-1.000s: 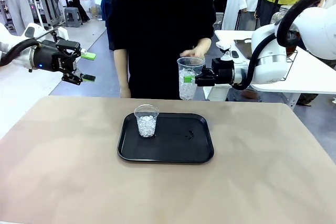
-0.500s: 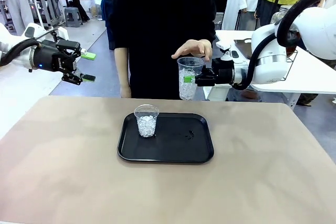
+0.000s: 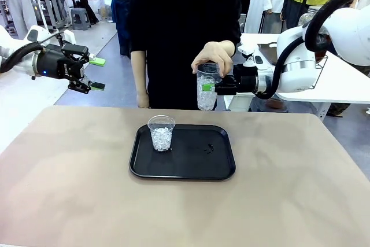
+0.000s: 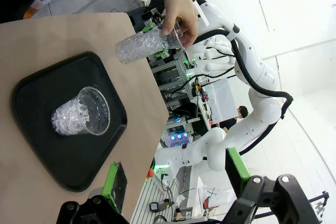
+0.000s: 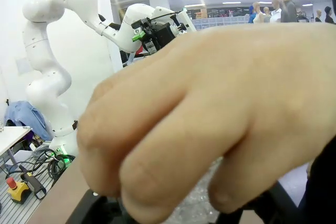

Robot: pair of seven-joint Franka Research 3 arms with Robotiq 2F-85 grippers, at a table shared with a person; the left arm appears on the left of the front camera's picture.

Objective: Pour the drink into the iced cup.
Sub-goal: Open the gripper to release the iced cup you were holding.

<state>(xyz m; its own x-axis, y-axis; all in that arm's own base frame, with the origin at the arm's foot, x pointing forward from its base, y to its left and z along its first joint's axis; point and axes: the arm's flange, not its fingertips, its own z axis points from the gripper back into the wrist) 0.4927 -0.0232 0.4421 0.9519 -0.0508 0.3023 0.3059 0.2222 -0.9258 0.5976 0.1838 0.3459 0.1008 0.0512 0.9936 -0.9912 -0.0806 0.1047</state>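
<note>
Iced cup [image 3: 205, 101] in right end effector [image 3: 209, 87]

No text, label, brand, number or sign can be read in any of the views.
</note>
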